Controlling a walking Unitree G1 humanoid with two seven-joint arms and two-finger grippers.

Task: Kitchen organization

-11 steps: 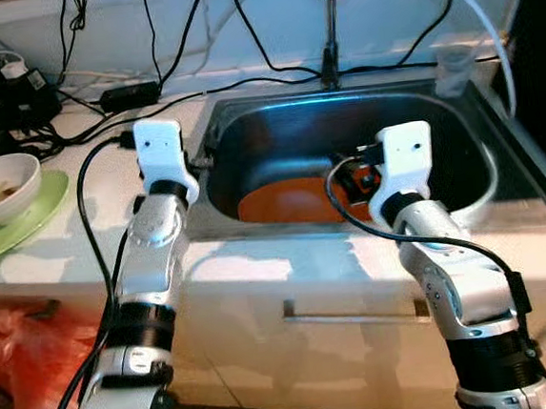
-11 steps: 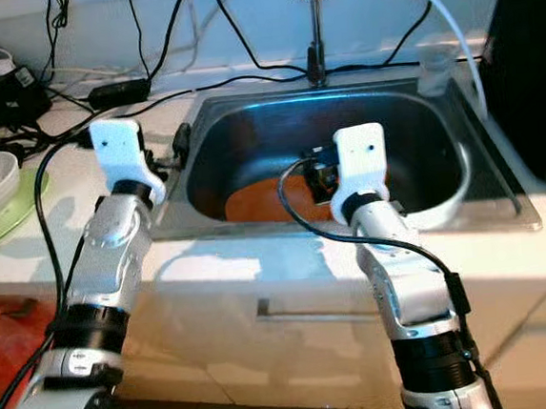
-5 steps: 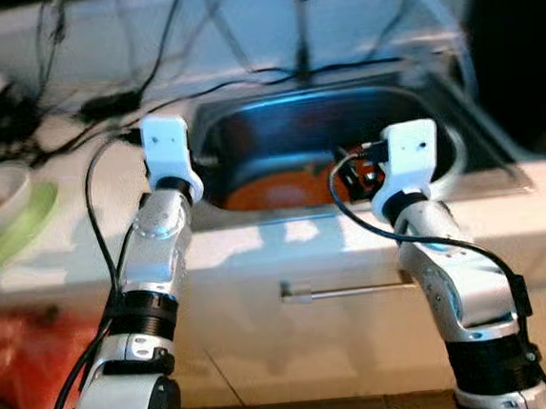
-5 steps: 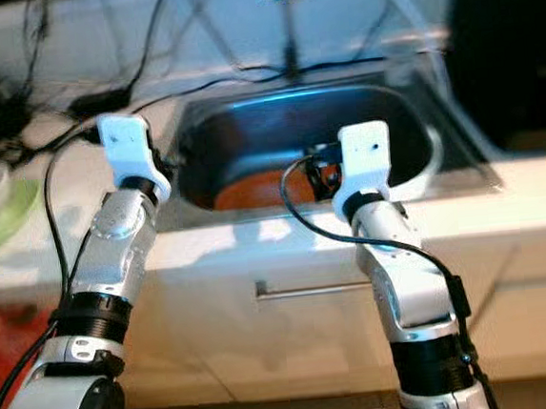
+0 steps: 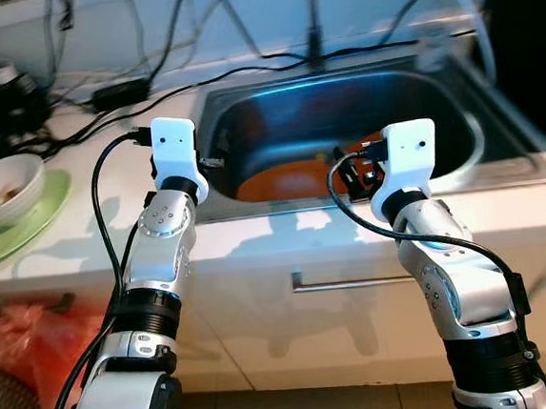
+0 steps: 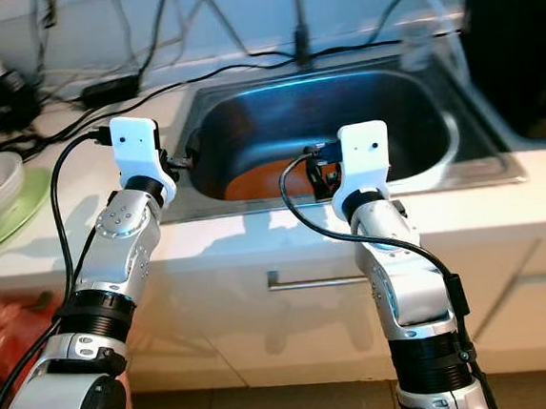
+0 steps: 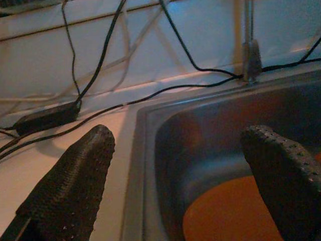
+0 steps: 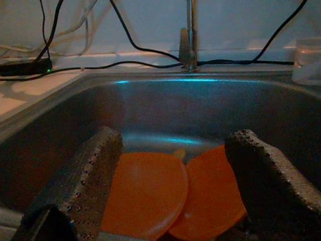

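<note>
Over the sink's near rim, the right hand (image 8: 170, 201) is spread wide and empty, aimed at two orange plates (image 8: 173, 193) overlapping on the sink (image 5: 247, 121) bottom, presumably for a pickup. At the sink's left rim, the left hand (image 7: 175, 186) is likewise wide, straddling that edge. Near the surface's left edge, a white bowl (image 5: 3, 185) sits on a green plate (image 5: 35, 220).

Tangled black cables (image 5: 242, 71) and a power adapter (image 5: 122, 93) at the back of the countertop (image 5: 83, 221).
</note>
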